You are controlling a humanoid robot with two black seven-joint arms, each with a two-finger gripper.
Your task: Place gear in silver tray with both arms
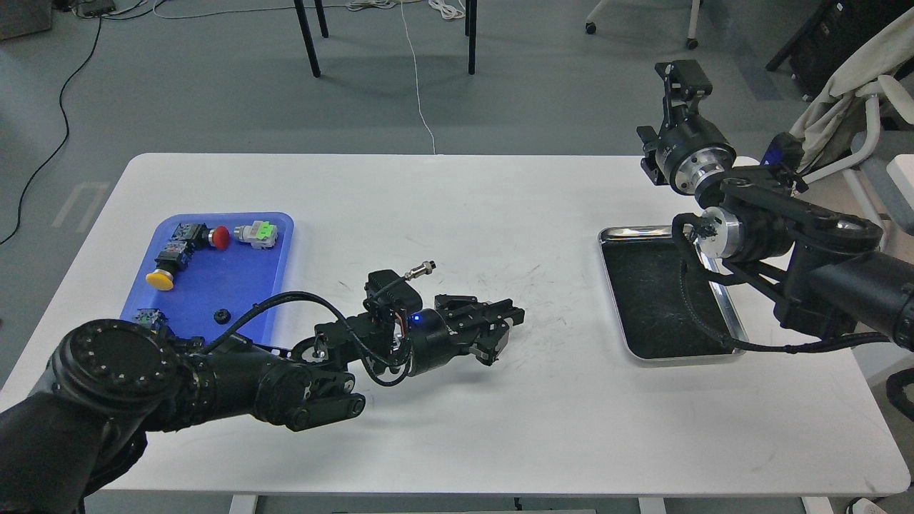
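A small black gear (222, 315) lies on the near part of the blue tray (214, 285). My left gripper (513, 315) reaches out low over the middle of the table, pointing right toward the silver tray (735, 335). Its dark fingers lie close together, and I cannot tell whether anything sits between them. The silver tray rests at the table's right side, its black floor bare. My right gripper (684, 71) is raised beyond the tray's far end, pointing up and away; its fingers cannot be told apart.
The blue tray also holds a red push button (221, 238), a yellow one (160, 280) and a green-and-white switch part (258, 233). The white table (443, 214) carries scuff marks in the middle. Chair legs and cables lie on the floor beyond.
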